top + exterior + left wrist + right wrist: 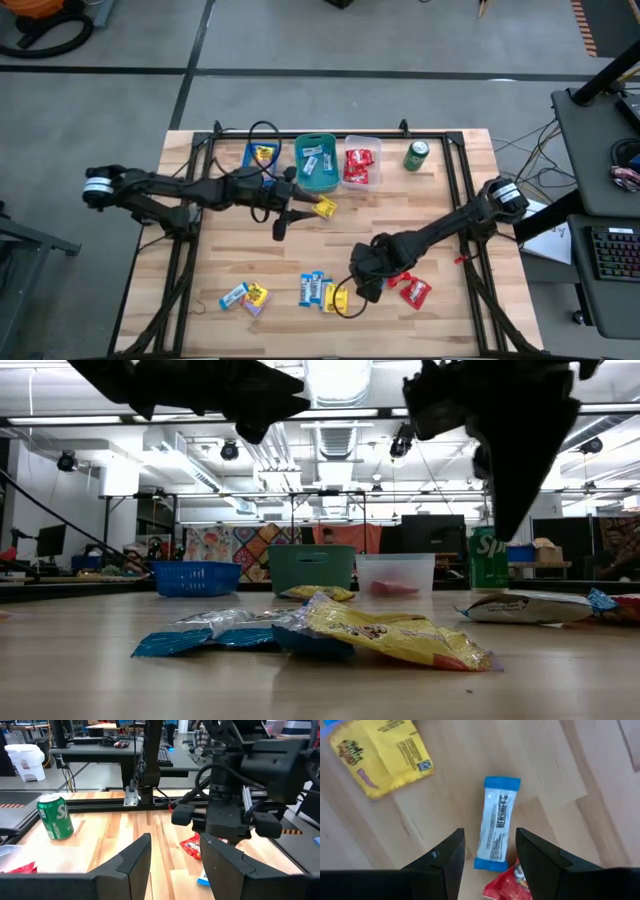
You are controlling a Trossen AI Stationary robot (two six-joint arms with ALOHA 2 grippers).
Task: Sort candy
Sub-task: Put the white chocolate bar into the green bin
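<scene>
— What do we see of the candy (497, 823)?
— A flat blue-white packet on the table (555, 765), right beneath our right pincer (487, 852), spread and empty.
— And our left pincer (175, 855)?
— Spread, raised near the bins (316, 163).

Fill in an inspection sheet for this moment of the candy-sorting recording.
Surface: pale wooden plank table in a black frame.
Job's things: loose flat wrapped candy packets along the near edge; one yellow packet near the bins; blue-and-white packet below the right pincer; blue mesh bin, teal bin and clear bin each hold candy.
Clutter: green soda can, upright beside the clear bin.
Grippers: left pincer open, empty; right pincer open above the packet.
Cables: black loop by the bins.
Surroundings: desk with keyboard.
</scene>
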